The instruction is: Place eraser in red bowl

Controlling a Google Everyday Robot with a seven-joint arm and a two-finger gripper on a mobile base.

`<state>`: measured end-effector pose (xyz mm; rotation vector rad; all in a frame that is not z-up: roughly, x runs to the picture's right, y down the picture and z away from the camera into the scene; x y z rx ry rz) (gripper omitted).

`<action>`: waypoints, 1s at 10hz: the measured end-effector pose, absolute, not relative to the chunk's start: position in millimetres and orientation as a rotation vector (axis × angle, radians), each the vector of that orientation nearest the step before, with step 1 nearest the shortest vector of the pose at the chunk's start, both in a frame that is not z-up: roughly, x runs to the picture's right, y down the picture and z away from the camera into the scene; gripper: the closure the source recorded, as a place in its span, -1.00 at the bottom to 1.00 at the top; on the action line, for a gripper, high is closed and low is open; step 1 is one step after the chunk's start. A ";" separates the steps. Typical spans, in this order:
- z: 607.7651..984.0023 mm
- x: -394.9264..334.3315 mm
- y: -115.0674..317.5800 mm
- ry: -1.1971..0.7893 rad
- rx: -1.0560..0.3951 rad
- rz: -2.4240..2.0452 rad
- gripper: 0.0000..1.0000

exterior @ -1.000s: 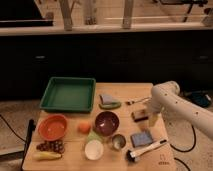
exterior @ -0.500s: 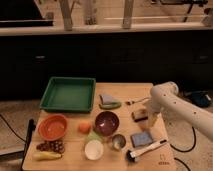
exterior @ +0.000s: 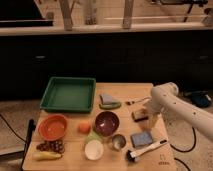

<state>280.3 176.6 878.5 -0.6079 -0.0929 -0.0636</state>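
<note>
The eraser (exterior: pixel 140 115), a small block with a dark top on a tan base, lies on the wooden table (exterior: pixel 125 90) at the right. My gripper (exterior: pixel 150 120) at the end of the white arm (exterior: pixel 167 97) is down right beside the eraser, on its right side. The red bowl (exterior: pixel 52 127) stands at the table's left front, far from the gripper, and holds nothing I can see.
A green tray (exterior: pixel 69 93) sits at the back left. A maroon bowl (exterior: pixel 106 123), an orange (exterior: pixel 84 127), a white cup (exterior: pixel 94 149) and a metal cup (exterior: pixel 118 142) stand mid-table. A blue-grey pad (exterior: pixel 141 138) and a brush (exterior: pixel 146 150) lie in front of the eraser.
</note>
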 end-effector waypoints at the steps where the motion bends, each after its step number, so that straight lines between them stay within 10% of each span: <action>1: 879.0 280.6 176.8 -0.093 -0.608 -0.065 -0.60; 10: 881.2 288.8 180.4 -0.096 -0.614 -0.099 -0.60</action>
